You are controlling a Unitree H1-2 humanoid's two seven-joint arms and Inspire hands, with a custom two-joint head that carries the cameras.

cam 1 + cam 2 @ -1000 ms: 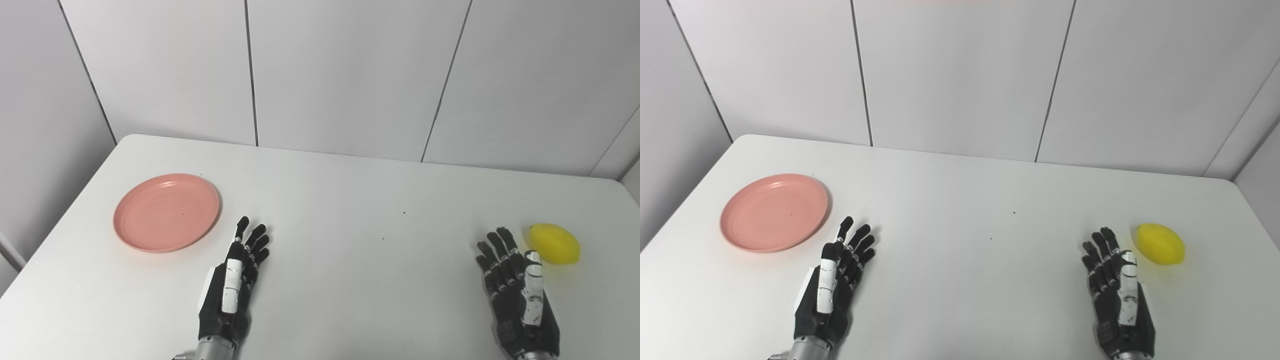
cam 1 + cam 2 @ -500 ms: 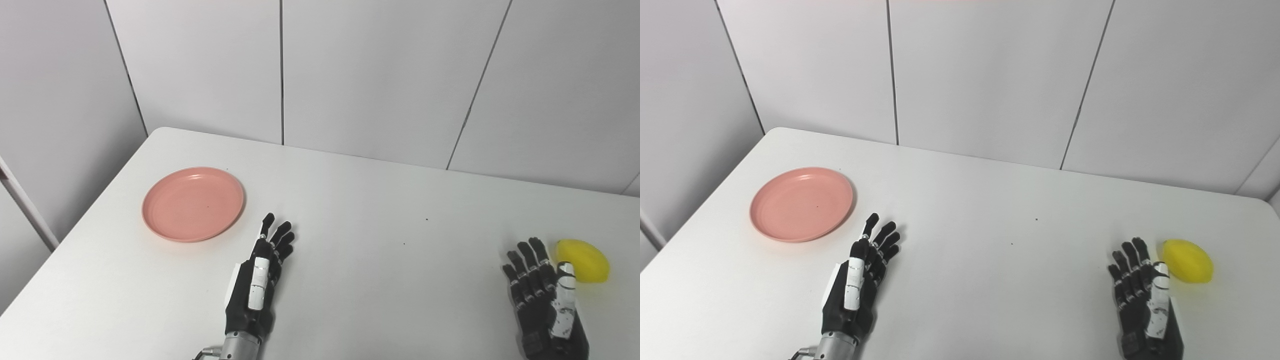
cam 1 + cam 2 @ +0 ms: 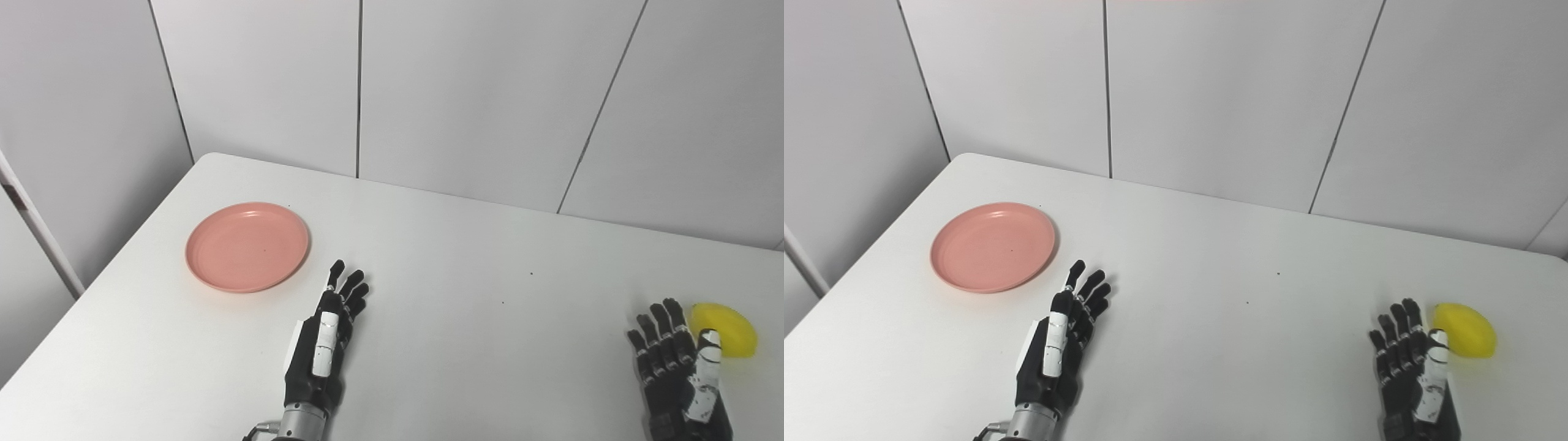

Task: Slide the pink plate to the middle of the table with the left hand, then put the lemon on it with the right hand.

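The plate [image 3: 247, 246] lies on the table [image 3: 441, 257] at about 10 o'clock, well apart from the lemon [image 3: 1465, 330] at 4 o'clock. The left hand [image 3: 324, 343] rests released, fingers apart, near the plate at its 5 o'clock. The right hand [image 3: 1415, 373] is spread, grasping nothing, just beside the lemon.
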